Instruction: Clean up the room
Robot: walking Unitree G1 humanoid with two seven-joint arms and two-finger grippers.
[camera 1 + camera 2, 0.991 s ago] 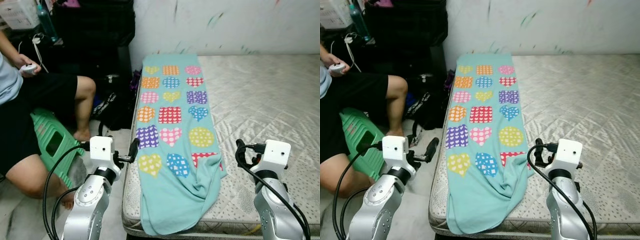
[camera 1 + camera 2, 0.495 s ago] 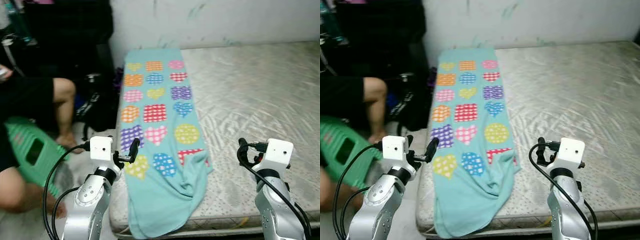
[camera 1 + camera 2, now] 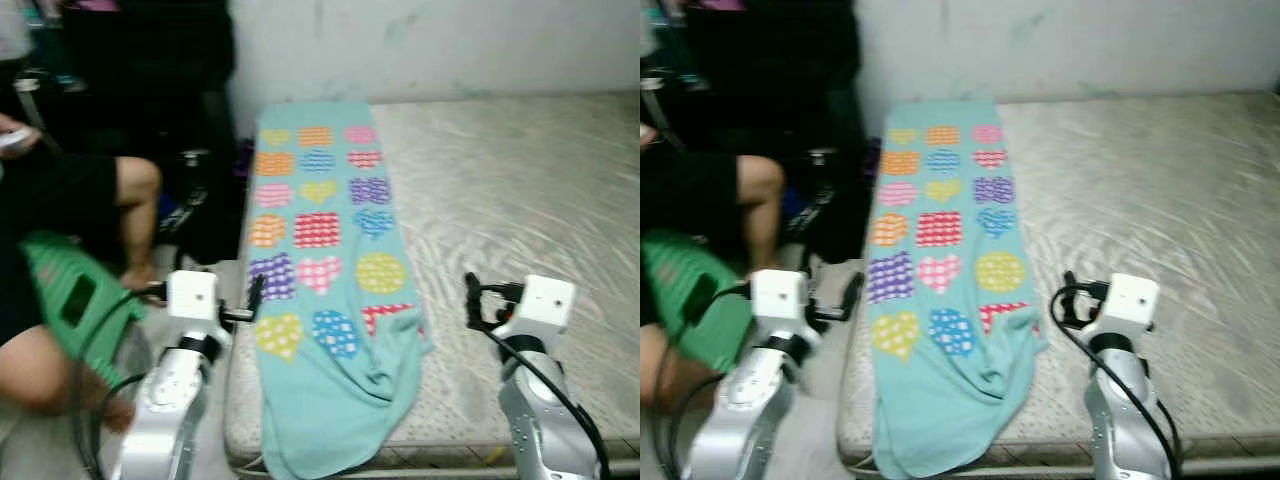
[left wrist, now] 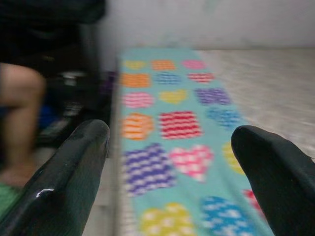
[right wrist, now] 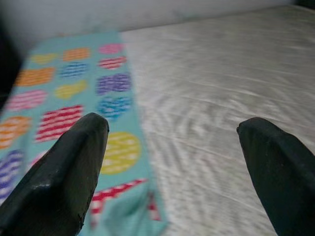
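From the head views, a teal blanket (image 3: 330,270) patterned with hearts lies lengthwise along the left edge of the bed (image 3: 520,200), its near end drooping over the front edge, while a seated person (image 3: 60,230) is on a green stool beside that edge. The left wrist view shows the left tool (image 4: 172,162) with fingers spread wide apart, empty, facing the blanket. The right wrist view shows the right tool (image 5: 172,162) likewise parted and empty, over the bed beside the blanket's right edge.

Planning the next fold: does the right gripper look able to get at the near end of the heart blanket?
Probably yes. The right gripper is open beside the heart blanket, whose crumpled near end lies on the mattress with nothing between them.
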